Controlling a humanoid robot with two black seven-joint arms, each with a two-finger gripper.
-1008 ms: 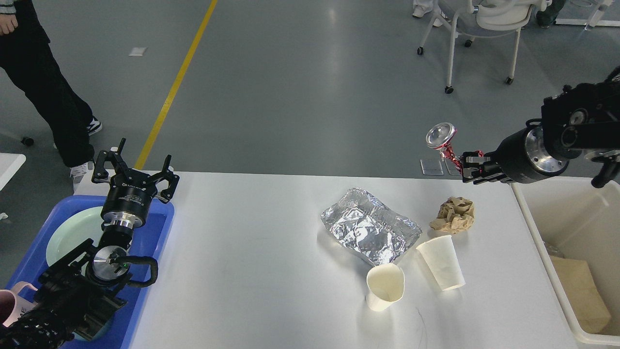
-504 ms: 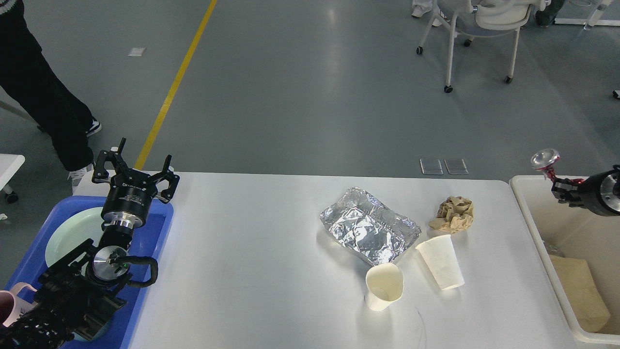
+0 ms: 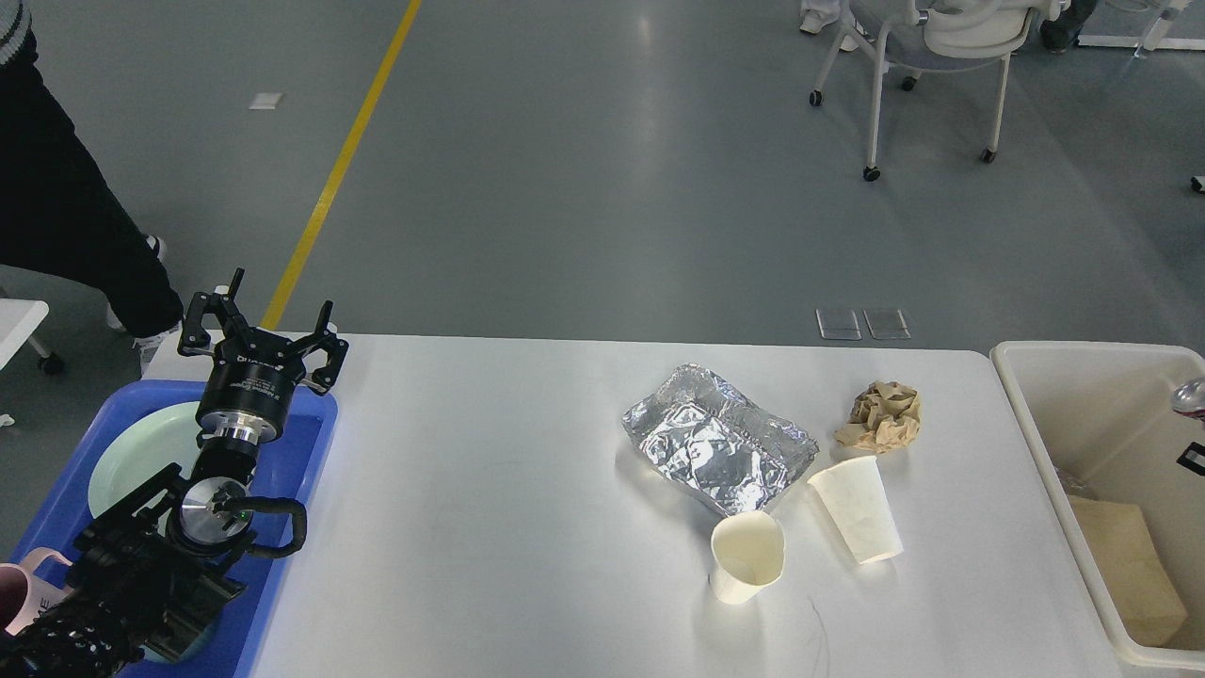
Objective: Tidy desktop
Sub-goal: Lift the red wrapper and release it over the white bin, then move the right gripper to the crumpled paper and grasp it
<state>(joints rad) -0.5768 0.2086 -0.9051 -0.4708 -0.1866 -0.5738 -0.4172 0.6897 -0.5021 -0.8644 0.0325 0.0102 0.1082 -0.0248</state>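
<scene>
Up at the far end of my left arm, my left jaws (image 3: 262, 330) stand spread wide and hold nothing, their fingers pointing up and away from me. The arm climbs from the lower left corner, folded at the wrist, so the jaws hang above the far right corner of the blue tray (image 3: 303, 452). Under the arm inside that tray lies a pale green plate (image 3: 141, 452), and a pink cup (image 3: 19, 593) shows nearer me at the left edge.

To the right of the jaws spreads the white bench (image 3: 490, 508), the desktop itself. Well off to their right on it sits a crumpled foil sheet (image 3: 715, 447), with a brown paper wad (image 3: 883, 416) beyond it. Two white paper cups lie nearer me: one (image 3: 747, 557) with its mouth toward me, the other (image 3: 857, 508) tipped on its side just beside it.

Only a sliver of my right arm (image 3: 1192, 458) shows at the right edge, over the cream bin (image 3: 1036, 414); its jaws are mostly out of sight.
</scene>
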